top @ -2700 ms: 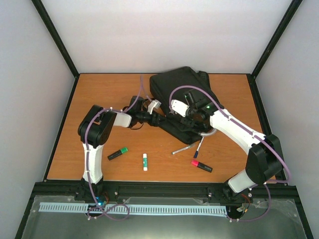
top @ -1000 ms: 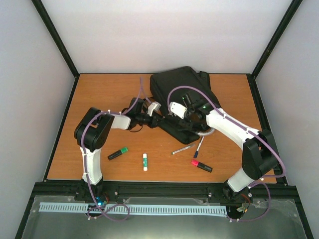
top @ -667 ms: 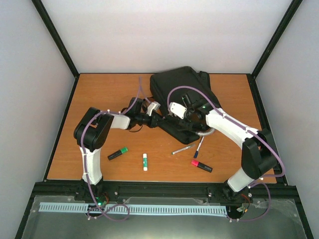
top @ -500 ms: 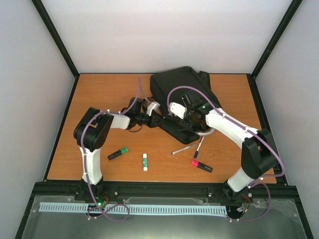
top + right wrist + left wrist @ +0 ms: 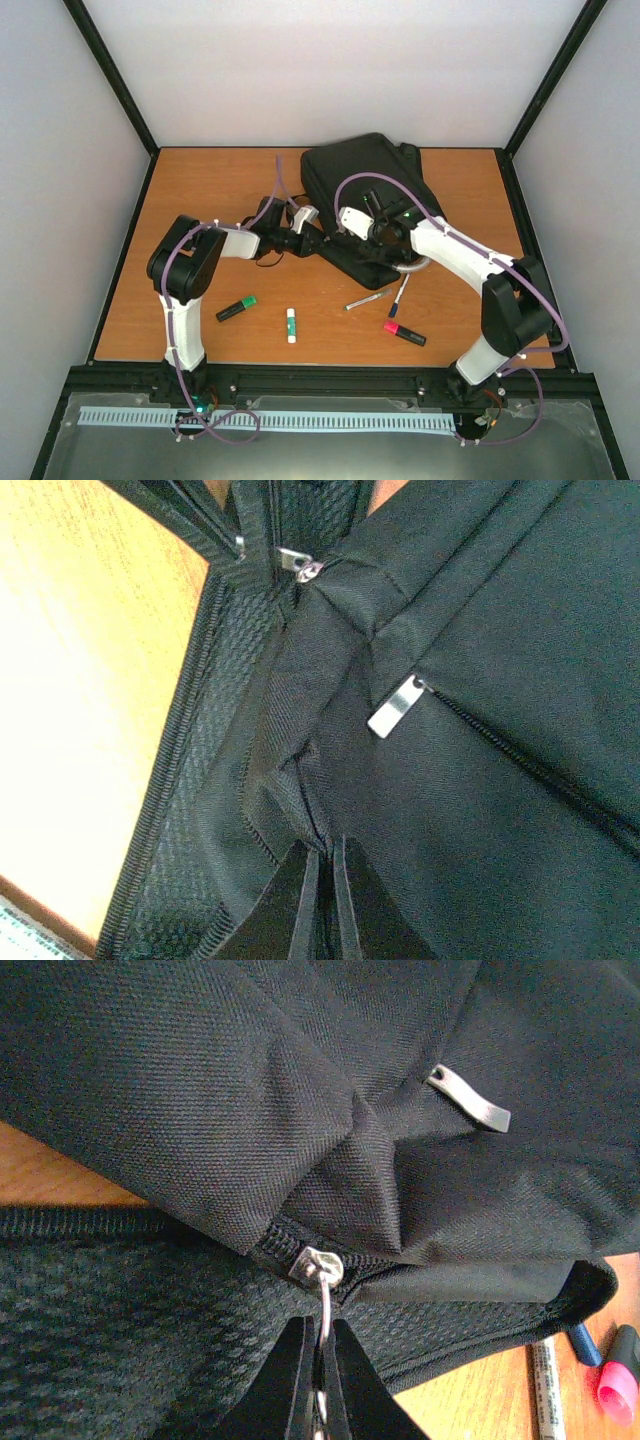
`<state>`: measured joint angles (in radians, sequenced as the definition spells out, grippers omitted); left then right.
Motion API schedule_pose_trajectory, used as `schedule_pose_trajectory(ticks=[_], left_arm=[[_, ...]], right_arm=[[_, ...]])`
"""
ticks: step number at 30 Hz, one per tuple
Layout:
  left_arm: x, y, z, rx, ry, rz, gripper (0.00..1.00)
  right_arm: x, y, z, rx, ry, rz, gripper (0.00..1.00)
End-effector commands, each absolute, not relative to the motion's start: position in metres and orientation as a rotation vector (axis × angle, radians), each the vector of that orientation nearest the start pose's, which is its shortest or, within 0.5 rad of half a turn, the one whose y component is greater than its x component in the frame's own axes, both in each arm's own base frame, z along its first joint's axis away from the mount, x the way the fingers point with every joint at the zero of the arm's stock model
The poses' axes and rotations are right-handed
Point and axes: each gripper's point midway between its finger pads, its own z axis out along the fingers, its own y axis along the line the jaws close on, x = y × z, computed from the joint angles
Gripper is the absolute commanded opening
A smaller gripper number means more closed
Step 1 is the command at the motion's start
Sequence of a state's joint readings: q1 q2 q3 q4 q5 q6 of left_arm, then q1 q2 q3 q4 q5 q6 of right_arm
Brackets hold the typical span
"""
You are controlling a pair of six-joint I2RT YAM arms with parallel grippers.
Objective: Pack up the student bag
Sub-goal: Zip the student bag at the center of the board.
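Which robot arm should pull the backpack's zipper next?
Left. The left jaws are shut on the zip's metal ring, ready to pull. The right jaws are only pinching fabric of the student bag, holding it steady.

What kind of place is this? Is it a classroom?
Probably a robot test booth, not a classroom: white walls and black frame posts close in one wooden table, and a left arm and right arm bolted at its near edge handle a black backpack.

student bag [image 5: 360, 175]: large black fabric backpack; lies flat, far-centre on table [image 5: 200, 200]; creased near corner
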<state>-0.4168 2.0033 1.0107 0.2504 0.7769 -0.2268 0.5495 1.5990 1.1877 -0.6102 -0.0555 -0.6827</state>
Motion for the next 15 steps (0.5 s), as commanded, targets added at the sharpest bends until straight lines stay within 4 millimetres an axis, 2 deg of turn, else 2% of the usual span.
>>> schedule_pose_trajectory(ticks=[1,9,13,15], left_arm=[[0.369,-0.296,0.064,0.675,2.248,-1.204,0.01],[0.340,-0.311,0.052,0.738,2.286,-1.228,0.01],[0.329,-0.321,0.048,0.752,2.293,-1.253,0.01],[0.324,-0.326,0.048,0.761,2.292,-1.261,0.01]], right_arm=[[0.340,0.221,0.105,-1.499,2.163,0.068,0.03],[0.317,0.232,0.069,-1.523,2.259,0.239,0.08],[0.308,0.235,0.062,-1.524,2.289,0.308,0.13],[0.307,0.235,0.065,-1.519,2.290,0.323,0.17]])
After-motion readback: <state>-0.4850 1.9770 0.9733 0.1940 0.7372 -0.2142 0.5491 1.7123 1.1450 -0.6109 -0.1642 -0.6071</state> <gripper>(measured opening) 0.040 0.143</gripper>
